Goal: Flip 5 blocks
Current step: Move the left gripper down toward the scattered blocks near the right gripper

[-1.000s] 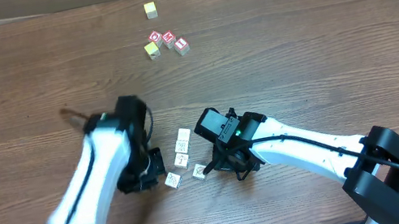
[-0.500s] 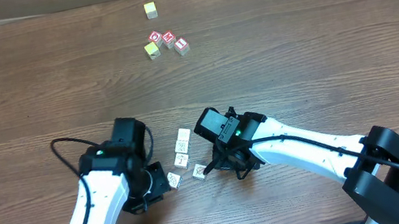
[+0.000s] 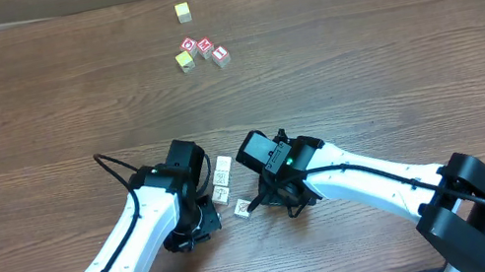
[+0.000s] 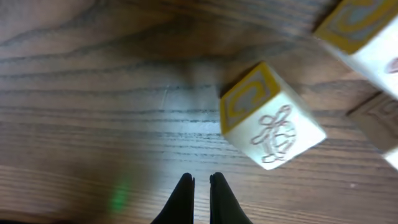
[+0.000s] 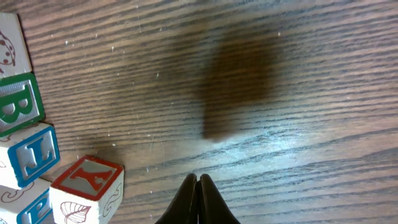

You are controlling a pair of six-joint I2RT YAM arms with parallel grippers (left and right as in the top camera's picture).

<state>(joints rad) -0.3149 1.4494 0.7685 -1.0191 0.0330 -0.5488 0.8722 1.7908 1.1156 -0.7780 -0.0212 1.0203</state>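
With both the left gripper and right gripper pinched shut and empty, low beside the blocks clustered between them on the tabletop, a sideways nudge could scatter neighbours or roll one block too far.

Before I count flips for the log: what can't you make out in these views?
Overhead: the left arm overlaps the pale blocks, so their count is unsure; drawings too small.
Left wrist: two blocks cut off by the right edge, blurred.
Right wrist: letter blocks cut off by the left edge.
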